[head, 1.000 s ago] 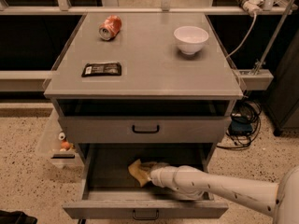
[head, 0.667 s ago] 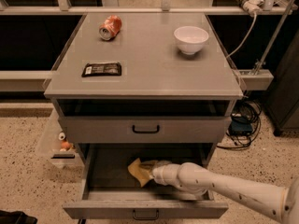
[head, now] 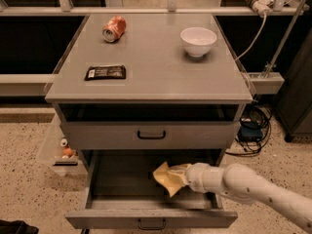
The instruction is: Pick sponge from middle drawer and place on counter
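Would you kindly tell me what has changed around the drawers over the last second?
The gripper has drawn back to the right inside the middle drawer. The sponge has travelled with it, tilted, so it appears gripped. The middle drawer stays open, and the can, the bowl and the black packet on the counter have not moved.

Dim, warm light falls from above on the counter (head: 151,82); under its front edge the middle drawer (head: 122,179) lies in shadow, where the gripper (head: 184,177) meets the sponge (head: 167,177).
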Motion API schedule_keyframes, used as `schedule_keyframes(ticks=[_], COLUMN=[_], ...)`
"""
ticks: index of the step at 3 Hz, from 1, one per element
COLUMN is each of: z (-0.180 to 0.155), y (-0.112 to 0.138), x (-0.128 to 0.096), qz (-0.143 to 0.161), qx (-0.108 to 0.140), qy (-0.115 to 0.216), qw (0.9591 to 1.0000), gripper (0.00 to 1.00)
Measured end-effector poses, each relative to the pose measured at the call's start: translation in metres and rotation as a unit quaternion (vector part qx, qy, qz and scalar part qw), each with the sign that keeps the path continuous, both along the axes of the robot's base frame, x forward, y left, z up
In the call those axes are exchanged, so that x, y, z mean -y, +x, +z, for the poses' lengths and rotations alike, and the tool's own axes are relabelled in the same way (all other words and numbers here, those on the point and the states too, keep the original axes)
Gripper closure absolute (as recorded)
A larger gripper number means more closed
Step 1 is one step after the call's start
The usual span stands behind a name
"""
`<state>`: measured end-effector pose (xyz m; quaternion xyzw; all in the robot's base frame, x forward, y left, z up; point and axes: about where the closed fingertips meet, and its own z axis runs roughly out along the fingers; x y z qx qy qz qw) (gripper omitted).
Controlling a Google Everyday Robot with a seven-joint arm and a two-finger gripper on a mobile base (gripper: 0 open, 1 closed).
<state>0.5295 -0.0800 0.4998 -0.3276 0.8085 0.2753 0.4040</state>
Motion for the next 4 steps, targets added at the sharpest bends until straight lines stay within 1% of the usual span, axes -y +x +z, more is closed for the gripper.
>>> schedule_keyframes(ticks=[1,2,3,4], z=[0.041,0.084,0.092,0.103], y=[-0.042,-0.068,-0.072,-0.071], x=[0.039,0.065,0.080,0.077], qz=[-0.020,-0.038,-0.053,-0.040], qx=[-0.046,-0.056,-0.051,-0.049], qy=[-0.014,-0.025,-0.031,-0.040], qw=[0.9986,0.9974,0.9968,0.9972], gripper=[1.00,1.00,1.00,1.00])
